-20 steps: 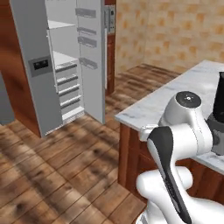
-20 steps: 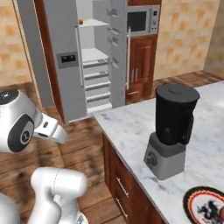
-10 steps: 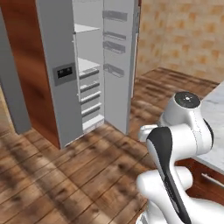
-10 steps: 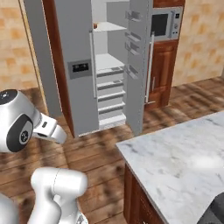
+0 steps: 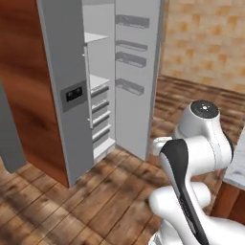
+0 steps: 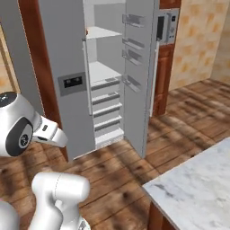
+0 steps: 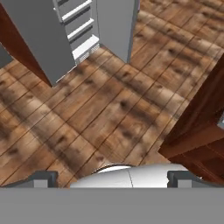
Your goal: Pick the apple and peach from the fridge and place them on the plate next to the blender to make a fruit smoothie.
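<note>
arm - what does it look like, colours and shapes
The arm is built of glossy white rounded segments with a black band along one link and dark grey round caps at the joints. The gripper shows two small dark grey, blocky fingertips.

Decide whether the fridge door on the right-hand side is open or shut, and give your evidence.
Open. The fridge has its right door swung outward, showing the door bins on its inner face and the white shelves and drawers inside.
</note>
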